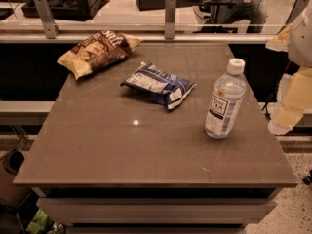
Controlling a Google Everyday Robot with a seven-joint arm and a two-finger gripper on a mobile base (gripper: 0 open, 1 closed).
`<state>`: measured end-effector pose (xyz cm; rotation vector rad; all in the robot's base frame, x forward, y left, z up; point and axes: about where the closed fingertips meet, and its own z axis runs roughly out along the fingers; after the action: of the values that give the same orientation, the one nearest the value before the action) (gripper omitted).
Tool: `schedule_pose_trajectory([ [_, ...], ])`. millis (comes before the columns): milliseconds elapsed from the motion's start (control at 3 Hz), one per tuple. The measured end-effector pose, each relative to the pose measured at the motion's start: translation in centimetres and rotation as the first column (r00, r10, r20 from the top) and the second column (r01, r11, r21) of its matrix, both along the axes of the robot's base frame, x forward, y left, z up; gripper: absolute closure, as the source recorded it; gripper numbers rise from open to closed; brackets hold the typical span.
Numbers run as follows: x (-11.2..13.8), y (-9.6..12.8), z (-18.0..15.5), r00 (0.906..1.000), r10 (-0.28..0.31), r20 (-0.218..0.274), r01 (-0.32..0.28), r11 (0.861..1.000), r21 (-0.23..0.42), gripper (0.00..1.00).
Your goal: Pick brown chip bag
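The brown chip bag [97, 51] lies crinkled at the far left corner of the table [146, 150], dark brown with tan-yellow ends and white lettering. My gripper [288, 106] hangs at the right edge of the view, beyond the table's right side and just right of the bottle. It is far from the brown bag and holds nothing that I can see. Part of the arm is cut off by the frame edge.
A blue-and-white chip bag [160, 85] lies near the table's middle. A clear water bottle [224, 101] with a white cap stands upright at the right. A glass barrier with metal posts [169, 17] runs along the far edge.
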<state>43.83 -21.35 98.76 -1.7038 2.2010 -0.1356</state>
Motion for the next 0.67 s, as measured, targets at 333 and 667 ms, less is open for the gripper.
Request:
schedule_pose_trajectory([
  [333, 0.1, 0.1, 0.1, 1.0, 0.001, 0.003, -0.001, 1.0, 0.001, 0.0],
  [667, 1.4, 1.7, 0.8, 0.9997, 0.01, 0.022, -0.011, 0.999, 0.033, 0.0],
])
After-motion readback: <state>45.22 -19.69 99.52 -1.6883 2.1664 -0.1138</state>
